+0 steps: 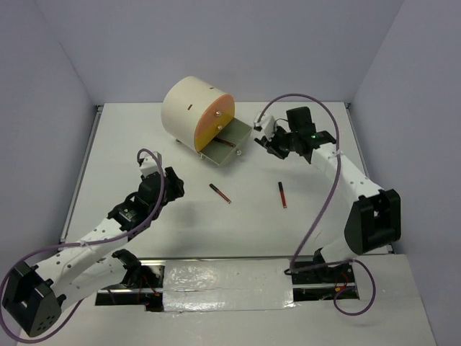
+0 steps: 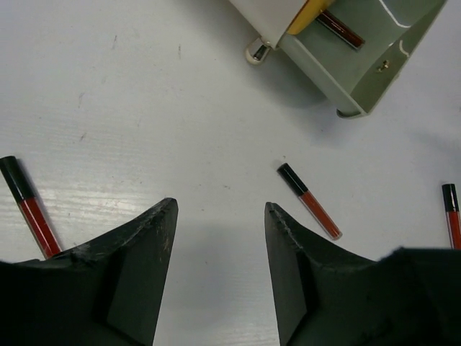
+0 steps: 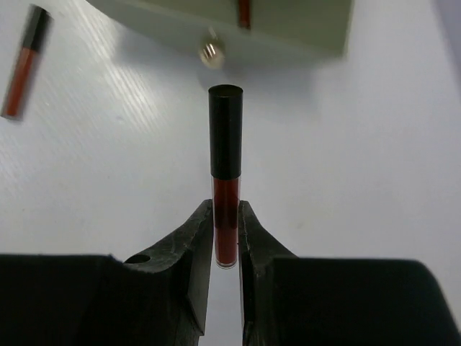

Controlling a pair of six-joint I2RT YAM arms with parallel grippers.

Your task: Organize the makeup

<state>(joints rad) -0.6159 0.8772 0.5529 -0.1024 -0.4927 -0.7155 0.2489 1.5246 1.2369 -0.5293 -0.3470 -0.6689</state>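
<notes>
My right gripper [image 3: 225, 216] is shut on the red lower part of a black-and-red stick [image 3: 225, 137]. The stick's black cap points at the knob [image 3: 210, 50] of the open grey-green drawer [image 1: 229, 146]. In the top view this gripper [image 1: 268, 138] sits just right of the drawer. One stick lies inside the drawer [image 2: 340, 27]. My left gripper [image 2: 220, 209] is open and empty above the table. Loose sticks lie to its left [image 2: 29, 209], to its right [image 2: 310, 200] and at the far right [image 2: 452, 216]. Two show in the top view [image 1: 220, 192] [image 1: 282, 194]. No brush or packets are in view.
The cream cylindrical chest [image 1: 189, 108] with an orange-yellow face stands at the back centre, its lower drawer pulled out toward the front. The white table [image 1: 310, 216] ends in grey walls at the back and sides. A foil-covered strip [image 1: 216, 285] runs along the near edge.
</notes>
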